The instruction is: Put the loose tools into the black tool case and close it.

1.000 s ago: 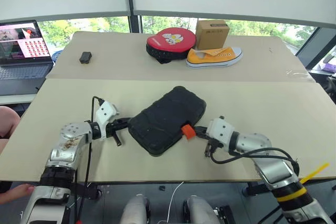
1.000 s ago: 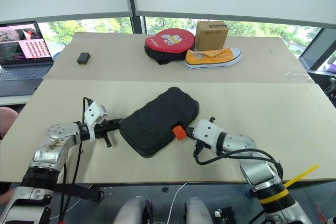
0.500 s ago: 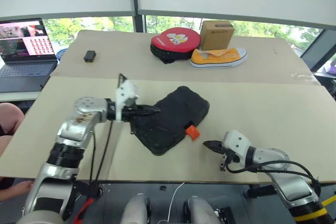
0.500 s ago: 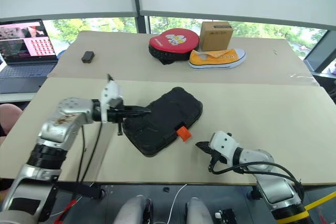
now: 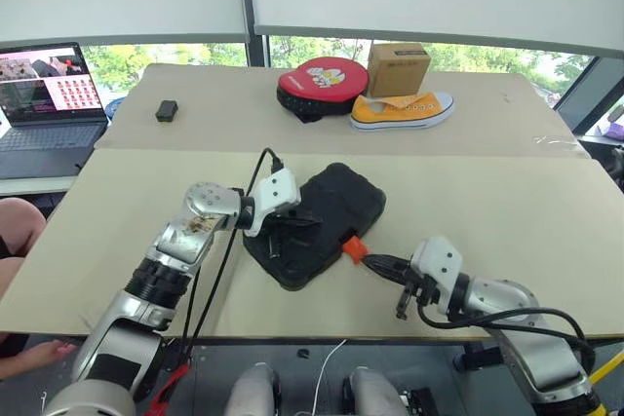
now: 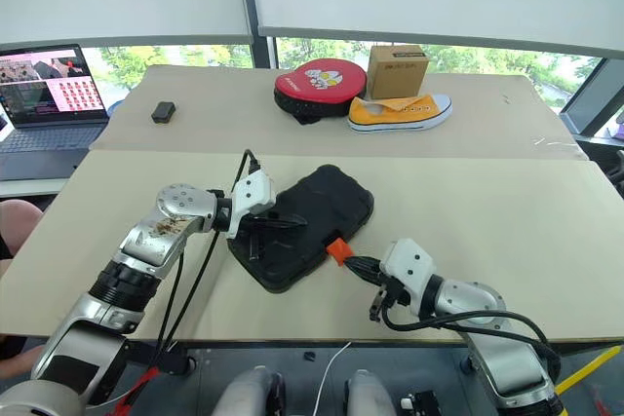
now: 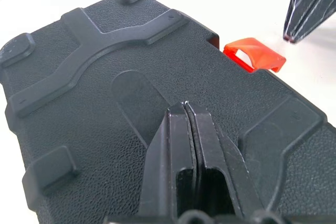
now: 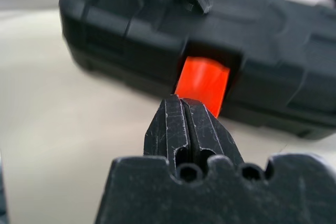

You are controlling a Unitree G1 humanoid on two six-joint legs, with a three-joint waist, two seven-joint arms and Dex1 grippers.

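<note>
The black tool case (image 5: 327, 204) lies closed on the near table, its textured lid up and its small orange latch (image 5: 354, 246) sticking out at the near right edge. My left gripper (image 5: 310, 222) is shut, and its fingertips (image 7: 185, 109) rest over the middle of the lid. My right gripper (image 5: 370, 261) is also shut with nothing in it. It points at the latch (image 8: 203, 81) from the near right, a short way off. The loose tools are out of view.
On the far table stand a round red-and-black pouch (image 5: 322, 85), a yellow shoe (image 5: 402, 109), a cardboard box (image 5: 397, 67) and a small black object (image 5: 167, 110). A laptop (image 5: 44, 94) is at far left. A person's hand (image 5: 24, 356) shows at lower left.
My left gripper swung right, from the table beside the case's left end to above its lid. My right gripper drew back a little from the latch. The case kept its place.
</note>
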